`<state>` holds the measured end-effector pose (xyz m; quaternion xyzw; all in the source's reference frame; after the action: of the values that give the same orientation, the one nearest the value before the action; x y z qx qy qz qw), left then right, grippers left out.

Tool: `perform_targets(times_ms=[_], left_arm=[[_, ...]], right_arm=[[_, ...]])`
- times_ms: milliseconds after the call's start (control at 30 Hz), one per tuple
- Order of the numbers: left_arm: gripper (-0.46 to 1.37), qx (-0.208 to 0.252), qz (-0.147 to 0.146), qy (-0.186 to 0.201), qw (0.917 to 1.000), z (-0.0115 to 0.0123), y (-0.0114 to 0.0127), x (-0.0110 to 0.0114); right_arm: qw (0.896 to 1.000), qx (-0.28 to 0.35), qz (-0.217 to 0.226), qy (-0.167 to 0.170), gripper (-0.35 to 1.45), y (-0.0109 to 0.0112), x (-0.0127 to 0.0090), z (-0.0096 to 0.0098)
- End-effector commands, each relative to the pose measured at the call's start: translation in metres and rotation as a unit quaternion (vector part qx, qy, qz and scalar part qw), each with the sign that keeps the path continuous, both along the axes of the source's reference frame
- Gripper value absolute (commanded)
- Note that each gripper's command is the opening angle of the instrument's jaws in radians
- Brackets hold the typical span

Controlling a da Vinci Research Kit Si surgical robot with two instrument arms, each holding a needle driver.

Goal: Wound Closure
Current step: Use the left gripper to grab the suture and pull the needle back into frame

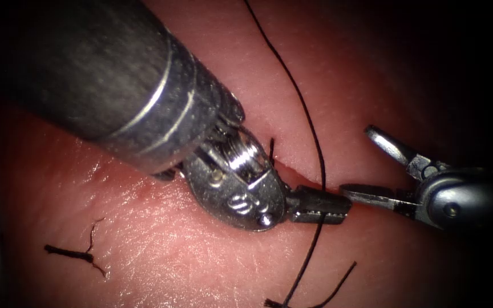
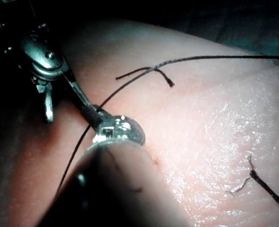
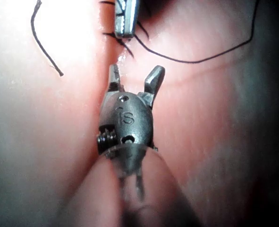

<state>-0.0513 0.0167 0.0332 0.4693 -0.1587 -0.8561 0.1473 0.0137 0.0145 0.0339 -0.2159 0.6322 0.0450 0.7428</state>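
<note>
- The thread (image 1: 309,122) is a long dark line that runs down over the tissue (image 1: 161,251) and goes across the cut (image 1: 292,171)
- The thread passes the tip of the left end effector (image 1: 318,205), right where its jaws sit on the cut
- The left end effector's jaws are pressed together, and the thread looks pinched between them
- The right end effector (image 1: 372,165) is just beside it, on the right part of the cut, with its jaws spread wide and nothing in them
- One of its jaws lies low, tip near the left end effector, and the other points up
- A small cut end of thread (image 1: 75,254) lies on the tissue left of the cut, well apart from both
</note>
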Motion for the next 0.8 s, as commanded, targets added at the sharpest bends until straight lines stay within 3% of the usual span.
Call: perform_targets(times_ms=[33,167,400,800], left_arm=[[-0.35,0.001,-0.008,0.001,1.0,0.0003,0.001,0.0004],[-0.35,-0.002,-0.029,0.004,0.9996,0.0024,0.0044,0.0011],[-0.35,-0.001,-0.054,0.011,0.9985,0.0073,0.0098,0.0004],[-0.35,-0.005,-0.087,0.004,0.9962,0.0115,0.0175,-0.0017]], right_arm=[[1.0,0.0,-0.002,-0.001,1.21,0.0,0.0,0.0],[1.0,0.0,-0.002,-0.001,1.21,-0.0001,0.0,0.0],[1.0,-0.001,-0.002,0.0,1.21,-0.0003,0.0,0.0],[1.0,-0.002,-0.002,-0.001,1.21,-0.0005,0.0,0.0002]])
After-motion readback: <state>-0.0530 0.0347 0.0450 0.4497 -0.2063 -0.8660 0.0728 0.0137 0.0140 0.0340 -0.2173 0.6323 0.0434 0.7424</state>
